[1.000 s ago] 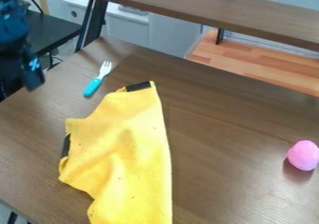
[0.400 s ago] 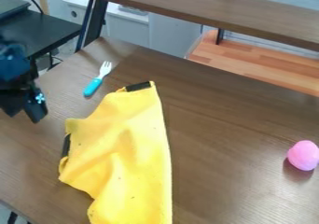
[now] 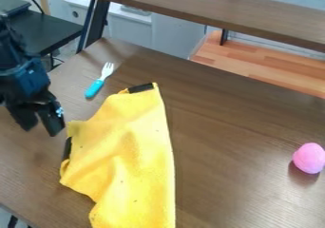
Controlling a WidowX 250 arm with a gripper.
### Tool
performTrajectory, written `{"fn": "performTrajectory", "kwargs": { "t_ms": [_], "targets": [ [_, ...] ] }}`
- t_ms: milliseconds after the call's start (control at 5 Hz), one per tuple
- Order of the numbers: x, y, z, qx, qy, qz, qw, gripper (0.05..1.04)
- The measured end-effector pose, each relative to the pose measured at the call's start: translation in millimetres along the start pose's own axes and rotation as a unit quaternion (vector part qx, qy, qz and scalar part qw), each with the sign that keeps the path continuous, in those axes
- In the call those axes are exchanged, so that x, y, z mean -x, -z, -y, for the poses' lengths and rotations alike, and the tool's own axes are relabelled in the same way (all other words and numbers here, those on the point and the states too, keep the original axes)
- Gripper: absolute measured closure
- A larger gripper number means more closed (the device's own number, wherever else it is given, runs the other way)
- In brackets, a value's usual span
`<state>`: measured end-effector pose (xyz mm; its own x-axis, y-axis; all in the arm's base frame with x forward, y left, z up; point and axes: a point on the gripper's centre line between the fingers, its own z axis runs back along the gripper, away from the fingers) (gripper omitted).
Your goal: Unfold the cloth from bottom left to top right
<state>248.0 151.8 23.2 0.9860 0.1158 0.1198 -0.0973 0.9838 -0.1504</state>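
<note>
- Camera view, left: black gripper, fingers spread, nothing between them. Has come in from the far left over the table, toward the cloth's left side; arm cut off by the frame edge.
- Bearing on the task: approach under way, by judgement; the grasp at the bottom left and the pull to the top right remain to be done.
- Left of centre: fork, blue handle, pale tines; unmoved, just beyond the cloth.
- Centre, running to the bottom edge: yellow cloth, rumpled, dark strips at top and left; unmoved. Near end cut off; how the layers lie beneath is hard to make out, as is the gripper's height above the table.
- Right: pink ball, unmoved, well apart from the cloth.
</note>
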Motion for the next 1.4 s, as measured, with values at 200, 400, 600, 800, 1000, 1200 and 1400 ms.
{"fn": "performTrajectory", "kwargs": {
  "t_ms": [200, 400, 600, 800, 1000, 1200, 1400],
  "targets": [
    [-0.3, 9.5, 21.2, 0.009, 0.006, -0.01, 0.9999, 0.083],
    [9.2, 22.9, 42.4, 0.013, 0.019, -0.03, 0.9993, 0.083],
    [13.3, 30.6, 54.2, 0.003, 0.018, -0.039, 0.9991, 0.121],
    [9.7, 32.3, 57.1, -0.022, 0.007, -0.04, 0.9989, 0.415],
    [10.0, 32.3, 57.6, -0.021, 0.009, -0.041, 0.9989, 0.692],
    [9.3, 19.2, 64.4, 0.0, 0.02, -0.038, 0.9991, 0.914],
    [-0.9, -20.6, 63.6, 0.031, 0.0, 0.0, 0.9995, 1.006]
  ]
}}
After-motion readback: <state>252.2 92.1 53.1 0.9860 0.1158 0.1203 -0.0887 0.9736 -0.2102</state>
